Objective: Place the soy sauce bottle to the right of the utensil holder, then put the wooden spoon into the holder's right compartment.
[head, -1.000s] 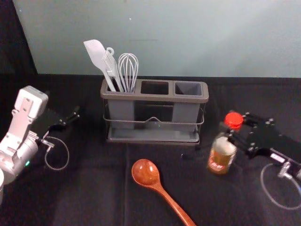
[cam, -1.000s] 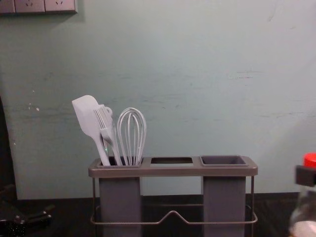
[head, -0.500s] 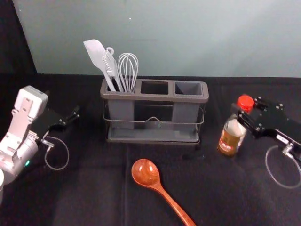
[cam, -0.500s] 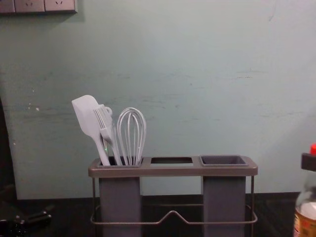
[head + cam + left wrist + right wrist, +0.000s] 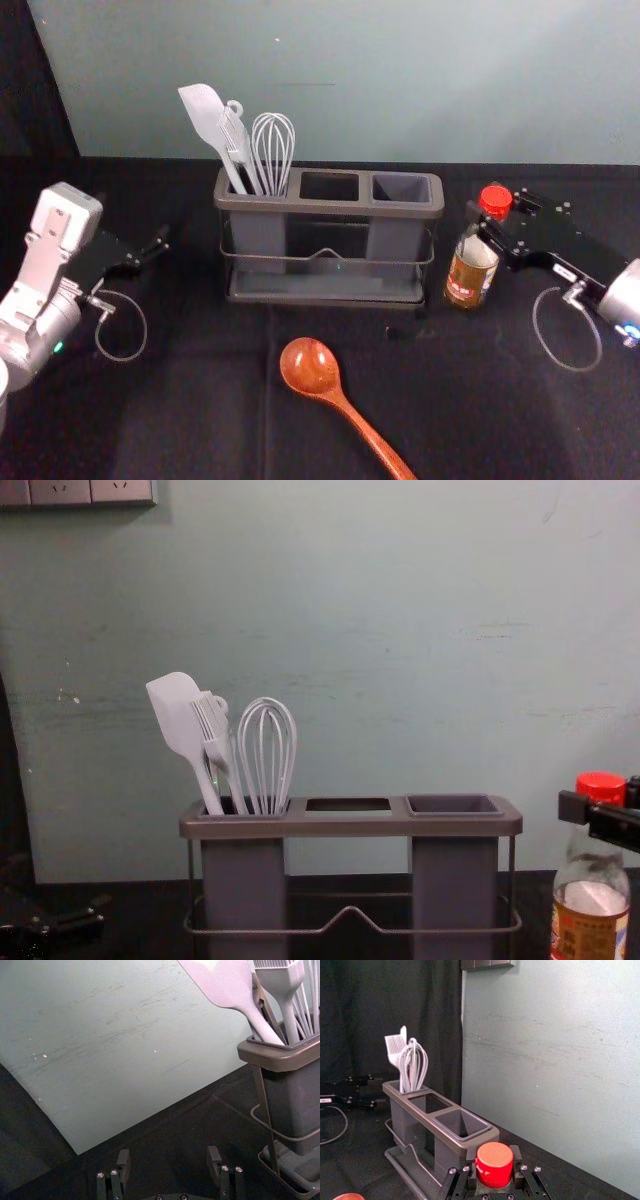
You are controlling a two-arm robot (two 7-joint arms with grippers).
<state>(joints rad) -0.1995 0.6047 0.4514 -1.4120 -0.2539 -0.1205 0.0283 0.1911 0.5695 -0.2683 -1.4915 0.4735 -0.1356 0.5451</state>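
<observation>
My right gripper (image 5: pixel 497 232) is shut on the neck of the soy sauce bottle (image 5: pixel 470 272), just right of the utensil holder (image 5: pixel 325 297). From the right wrist view, the bottle's red cap (image 5: pixel 494 1164) sits between the fingertips of the right gripper (image 5: pixel 494 1160). The chest view has the bottle (image 5: pixel 590 920) upright, beside the holder's right end. The wooden spoon (image 5: pixel 345 405) lies in front of the holder, bowl toward it. My left gripper (image 5: pixel 150 255) is parked left of the holder; in its wrist view the left gripper (image 5: pixel 169 1160) stands open and holds nothing.
A white spatula (image 5: pixel 203 115), a brush (image 5: pixel 238 145) and a whisk (image 5: pixel 272 150) stand in the holder's left compartment. The middle and right compartments hold nothing. A wall (image 5: pixel 400 80) rises behind the table, and a socket panel (image 5: pixel 90 492) is mounted on it.
My right gripper has carried the bottle toward the wall, first rightward and then back left, closer to the holder. The left arm, holder and spoon have stayed put.
</observation>
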